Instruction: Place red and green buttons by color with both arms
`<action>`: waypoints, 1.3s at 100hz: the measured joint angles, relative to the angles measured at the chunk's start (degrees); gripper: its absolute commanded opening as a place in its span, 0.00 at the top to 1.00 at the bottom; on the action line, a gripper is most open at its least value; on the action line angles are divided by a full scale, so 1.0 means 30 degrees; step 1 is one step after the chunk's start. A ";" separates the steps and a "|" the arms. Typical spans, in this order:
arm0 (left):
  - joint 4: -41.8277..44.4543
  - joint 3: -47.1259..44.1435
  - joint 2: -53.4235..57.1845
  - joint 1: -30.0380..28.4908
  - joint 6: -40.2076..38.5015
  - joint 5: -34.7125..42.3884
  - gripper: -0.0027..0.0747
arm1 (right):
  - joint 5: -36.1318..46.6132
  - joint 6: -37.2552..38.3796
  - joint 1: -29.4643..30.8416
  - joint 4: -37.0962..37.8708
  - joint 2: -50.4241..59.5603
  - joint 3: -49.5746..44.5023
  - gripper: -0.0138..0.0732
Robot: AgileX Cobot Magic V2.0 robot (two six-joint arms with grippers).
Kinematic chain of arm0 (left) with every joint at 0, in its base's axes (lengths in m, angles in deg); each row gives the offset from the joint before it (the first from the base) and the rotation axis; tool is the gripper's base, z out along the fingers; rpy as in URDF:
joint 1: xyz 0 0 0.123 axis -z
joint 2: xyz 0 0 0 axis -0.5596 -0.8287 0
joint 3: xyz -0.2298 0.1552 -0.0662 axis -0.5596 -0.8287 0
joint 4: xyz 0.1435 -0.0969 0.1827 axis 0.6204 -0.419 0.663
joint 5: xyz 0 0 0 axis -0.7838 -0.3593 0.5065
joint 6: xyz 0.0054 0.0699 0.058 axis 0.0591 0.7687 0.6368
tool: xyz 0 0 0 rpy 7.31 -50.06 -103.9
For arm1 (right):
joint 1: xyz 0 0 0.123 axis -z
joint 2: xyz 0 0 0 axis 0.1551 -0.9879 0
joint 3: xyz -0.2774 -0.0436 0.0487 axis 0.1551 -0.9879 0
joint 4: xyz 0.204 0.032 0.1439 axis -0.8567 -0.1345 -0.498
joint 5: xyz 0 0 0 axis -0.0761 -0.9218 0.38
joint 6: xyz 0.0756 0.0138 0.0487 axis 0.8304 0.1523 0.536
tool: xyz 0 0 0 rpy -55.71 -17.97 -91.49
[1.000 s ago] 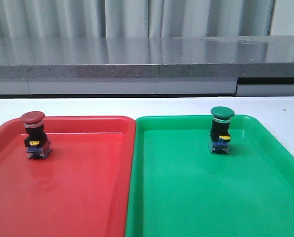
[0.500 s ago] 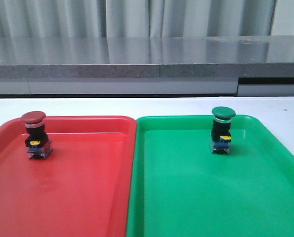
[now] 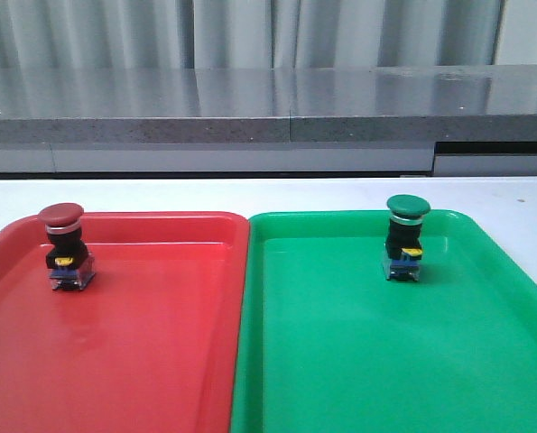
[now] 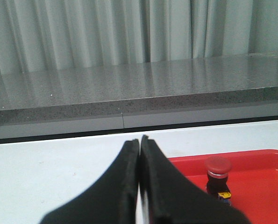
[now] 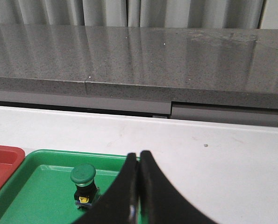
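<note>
Red button [image 3: 63,246]: standing upright in the red tray [image 3: 115,361], far left part.
Green button [image 3: 405,238]: standing upright in the green tray [image 3: 385,361], far part, slightly right of centre.
Left gripper [image 4: 140,140]: hanging clenched, holding nothing, apart from the red button.
Right gripper [image 5: 139,154]: hanging clenched, holding nothing, near the green button.

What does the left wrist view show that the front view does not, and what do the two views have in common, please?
Only the left wrist view shows the left gripper, its black fingers pressed together and holding nothing. Only the front view shows the green button standing upright in the green tray, and the two trays side by side. Both show the red button upright in the red tray, the white table and the grey counter behind it.
</note>
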 measured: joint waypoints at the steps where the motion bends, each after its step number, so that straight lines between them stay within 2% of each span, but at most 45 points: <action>1: 0.0000 0.0000 0.0000 0.0000 0.0000 0.0000 0.99 | 0.0000 0.0000 0.0000 0.0000 0.0000 0.0000 0.92; 50: 0.0000 0.0000 0.0000 0.0000 0.0000 0.0000 0.99 | 0.0000 0.0000 0.0000 0.0607 0.0369 -0.0696 0.92; 85: 0.0000 0.0000 0.0000 0.0000 0.0000 0.0000 0.99 | 0.0061 0.0000 0.0034 0.0981 0.5589 -0.4258 0.92; 104: 0.0000 0.0000 0.0000 0.0000 0.0000 0.0000 0.99 | 0.0061 0.0000 0.0737 0.0981 0.8205 -0.5797 0.92; 130: 0.0000 0.0000 0.0000 0.0000 0.0000 0.0000 0.99 | 0.0126 0.0000 0.1064 0.0822 0.8839 -0.6743 0.92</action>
